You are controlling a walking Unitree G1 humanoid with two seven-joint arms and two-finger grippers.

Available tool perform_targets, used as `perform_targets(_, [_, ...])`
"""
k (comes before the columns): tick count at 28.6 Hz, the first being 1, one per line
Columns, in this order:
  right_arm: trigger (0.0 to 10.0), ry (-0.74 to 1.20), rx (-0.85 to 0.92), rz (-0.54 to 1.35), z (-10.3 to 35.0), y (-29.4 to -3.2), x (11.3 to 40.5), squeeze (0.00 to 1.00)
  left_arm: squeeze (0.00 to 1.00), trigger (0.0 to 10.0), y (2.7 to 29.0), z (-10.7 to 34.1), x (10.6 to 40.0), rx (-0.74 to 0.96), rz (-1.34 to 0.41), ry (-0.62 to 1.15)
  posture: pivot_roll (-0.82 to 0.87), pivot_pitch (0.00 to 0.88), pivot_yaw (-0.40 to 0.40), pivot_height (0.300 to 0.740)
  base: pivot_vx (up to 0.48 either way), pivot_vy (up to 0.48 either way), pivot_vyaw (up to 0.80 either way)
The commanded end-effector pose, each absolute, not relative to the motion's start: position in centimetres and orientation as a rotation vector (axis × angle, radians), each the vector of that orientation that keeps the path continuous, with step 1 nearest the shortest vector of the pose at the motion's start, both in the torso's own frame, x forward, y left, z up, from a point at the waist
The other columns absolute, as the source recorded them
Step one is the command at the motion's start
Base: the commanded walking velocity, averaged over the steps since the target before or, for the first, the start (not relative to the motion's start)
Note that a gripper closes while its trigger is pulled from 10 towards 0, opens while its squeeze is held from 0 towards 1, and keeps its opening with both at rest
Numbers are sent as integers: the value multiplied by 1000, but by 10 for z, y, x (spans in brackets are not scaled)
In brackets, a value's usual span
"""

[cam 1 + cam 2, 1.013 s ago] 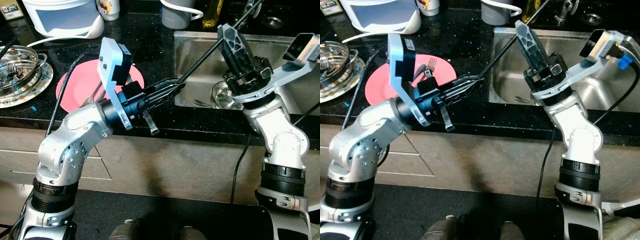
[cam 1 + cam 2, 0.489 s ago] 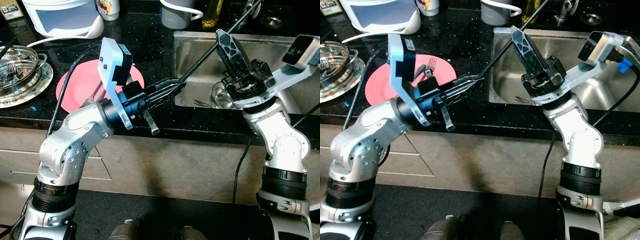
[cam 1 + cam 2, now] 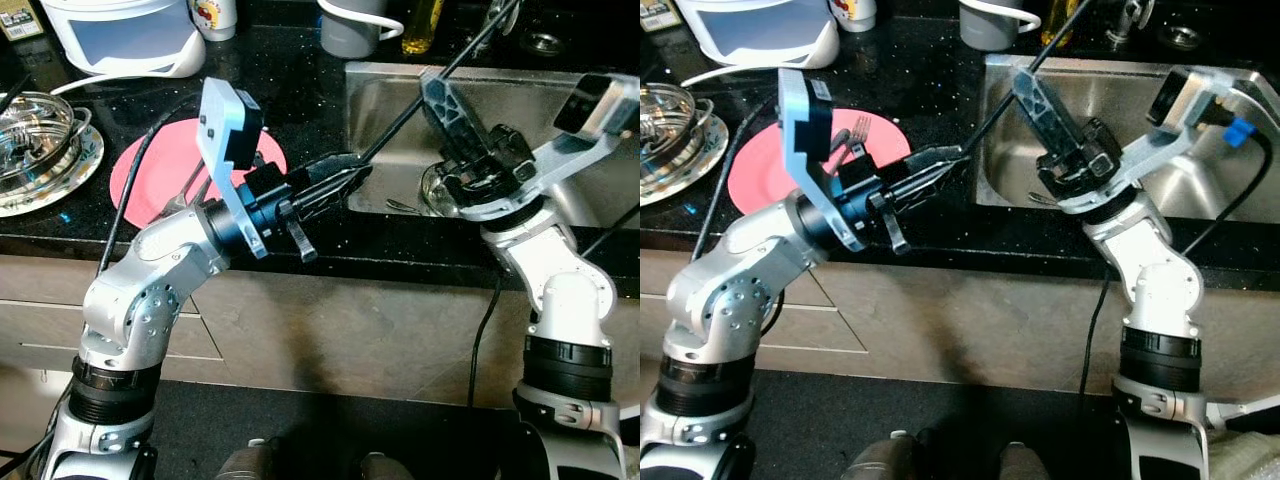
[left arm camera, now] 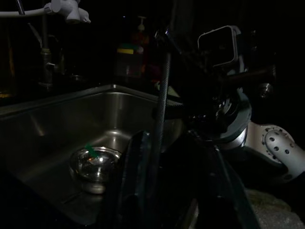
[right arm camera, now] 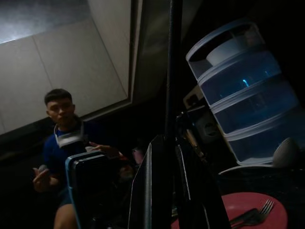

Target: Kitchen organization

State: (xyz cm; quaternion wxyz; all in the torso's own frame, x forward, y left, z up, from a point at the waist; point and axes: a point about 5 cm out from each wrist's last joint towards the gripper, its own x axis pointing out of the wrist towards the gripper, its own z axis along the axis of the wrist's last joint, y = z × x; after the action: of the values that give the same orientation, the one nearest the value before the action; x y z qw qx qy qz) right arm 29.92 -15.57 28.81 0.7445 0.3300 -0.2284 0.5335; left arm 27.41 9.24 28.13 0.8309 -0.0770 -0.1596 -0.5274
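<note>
Rod: a long thin black rod (image 3: 420, 95) slants over the left rim of the sink, its near end low by the counter edge, its far end rising toward the tap at the back right.
Left gripper: the left gripper (image 3: 345, 172) reaches right across the counter edge, fingers parted around the rod's near end.
Right gripper: the right gripper (image 3: 1030, 92) points up and left above the sink, its fingers (image 5: 157, 186) close together with the rod running up between them; whether they press on it I cannot tell.
Sink: steel sink (image 3: 1200, 190) on the right, with a small steel bowl (image 4: 94, 164) on its floor.
Plate: pink plate (image 3: 755, 170) on the black counter (image 3: 290, 95) left of the sink, a fork (image 3: 855, 135) lying on it.
Far left: glass dishes on a patterned plate (image 3: 40, 170).
Back of counter: white appliance (image 3: 125, 35), grey mug (image 3: 350, 30), bottle (image 3: 425, 25).
Person: a person in a blue top (image 5: 62, 143), seen in the right wrist view.
</note>
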Motion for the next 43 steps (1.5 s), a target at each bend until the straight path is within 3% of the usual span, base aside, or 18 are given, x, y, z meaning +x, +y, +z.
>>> perform_targets(1, [0,-508,709,1160,291,-156,301,0,1000,10000,92,285,270,-173,-1129,-365,9,130,-21,740,0,0,0])
perform_targets(8, [0,-566,711,900,301,-169,327,0,1000,10000,98,287,268,-163,-1107,-376,15,128,-25,740,0,0,0])
perform_targets(9, [0,-572,692,856,303,-170,331,0,420,10000,99,286,268,-167,-1096,-374,14,128,-26,740,0,0,0])
perform_targets(11, [0,-575,678,828,304,-171,334,0,420,10000,99,286,268,-169,-1088,-373,14,128,-26,740,0,0,0])
perform_targets(12, [0,-575,663,811,305,-172,336,0,0,10000,100,286,268,-166,-1081,-372,14,129,-26,740,0,0,0])
perform_targets(19, [0,-516,531,599,307,-172,367,0,0,10000,118,286,274,-151,-946,-377,30,127,-42,740,0,0,0])
perform_targets(20, [5451,-463,399,498,300,-171,378,0,0,10000,125,286,279,-144,-886,-369,33,127,-44,740,0,0,0])
perform_targets(21, [5451,-463,399,498,300,-171,378,0,0,10000,125,286,279,-144,-886,-369,33,127,-44,740,0,0,0])
perform_targets(22, [10000,-436,310,449,296,-169,383,0,0,10000,130,285,283,-129,-842,-355,36,127,-45,740,0,0,0])
perform_targets(28, [10000,-384,179,359,291,-165,394,0,0,10000,134,288,286,-120,-797,-358,40,127,-49,740,0,0,-481])
perform_targets(37, [10000,-404,-25,387,289,-147,398,0,0,10000,131,297,285,-106,-782,-387,37,129,-55,740,0,0,-246])
perform_targets(39, [10000,-362,-212,377,280,-136,401,0,0,10000,132,299,286,-103,-772,-389,36,133,-55,740,0,0,0])
perform_targets(43, [10000,-319,-393,363,268,-125,404,0,0,10000,131,299,286,-99,-770,-388,37,136,-56,740,0,0,0])
